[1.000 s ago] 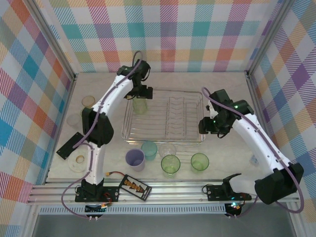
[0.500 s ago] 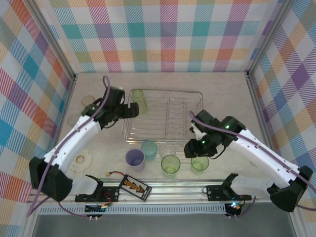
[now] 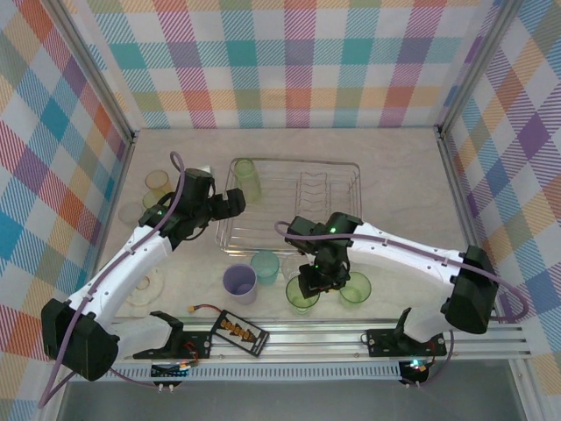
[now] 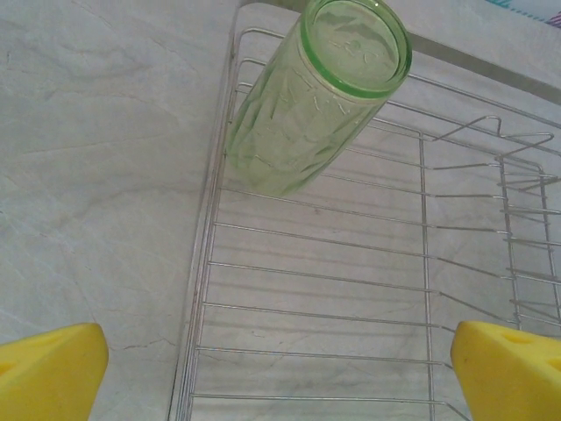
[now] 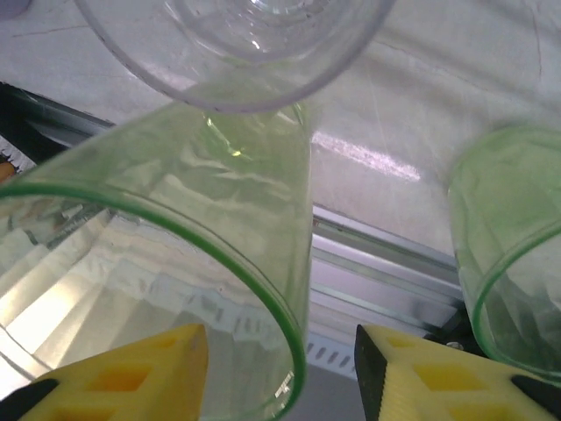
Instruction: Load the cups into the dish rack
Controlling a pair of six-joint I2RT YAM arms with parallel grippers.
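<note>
Green cup [image 4: 324, 96] sits in the rack [image 4: 316, 275] ahead of the released left gripper [image 4: 280, 370]; right gripper [image 5: 280, 375], unclenched, straddles a second cup [image 5: 175, 254]; most remain loose.

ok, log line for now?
left hand: open, at clear wire dish rack | right hand: open, astride light green plastic cup rim

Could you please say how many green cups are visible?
4 green cups: one in the rack, far-left corner; two on the table before it, the left at the right gripper, the other beside; one partly hidden by the left arm. The arms may hide others.
</note>
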